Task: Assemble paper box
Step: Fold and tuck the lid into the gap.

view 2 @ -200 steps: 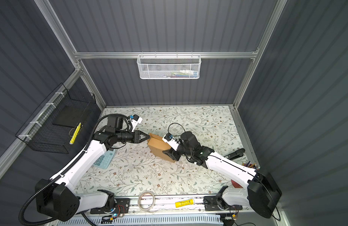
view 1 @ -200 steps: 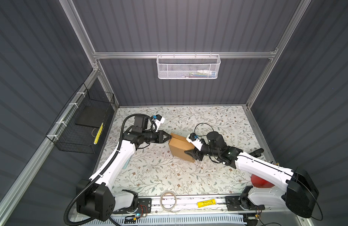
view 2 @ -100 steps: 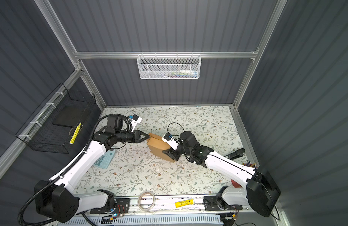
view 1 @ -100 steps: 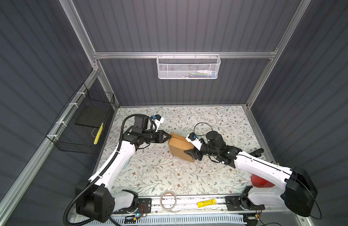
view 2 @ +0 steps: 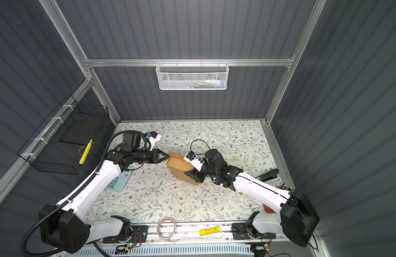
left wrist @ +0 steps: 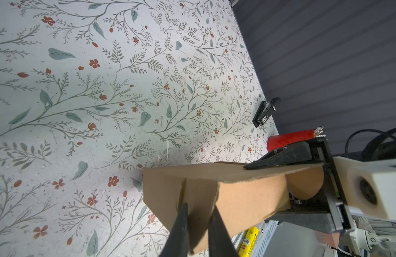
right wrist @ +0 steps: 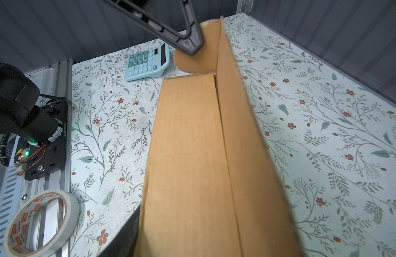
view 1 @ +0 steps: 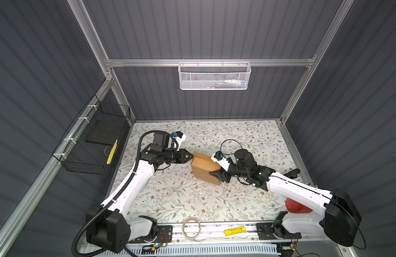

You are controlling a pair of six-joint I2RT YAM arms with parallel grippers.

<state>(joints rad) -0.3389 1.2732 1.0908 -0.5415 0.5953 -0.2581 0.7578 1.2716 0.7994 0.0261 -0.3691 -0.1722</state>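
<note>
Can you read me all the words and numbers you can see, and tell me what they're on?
"deli", I think, blurry: repeated inside the tape roll.
On the calculator: key digits, too small to read.
On the yellow stick: label too small.
On the black stapler: white sticker, unreadable.
On the paper box: no print.

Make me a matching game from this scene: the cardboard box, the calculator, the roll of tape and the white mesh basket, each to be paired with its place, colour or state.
Things:
1. paper box
2. calculator
3. roll of tape
4. white mesh basket

Descriptions:
A. hanging on the back wall
B. light blue
C. clamped in the right gripper
D. lying at the table's front edge

Pairs: 1-C, 2-B, 3-D, 4-A
</note>
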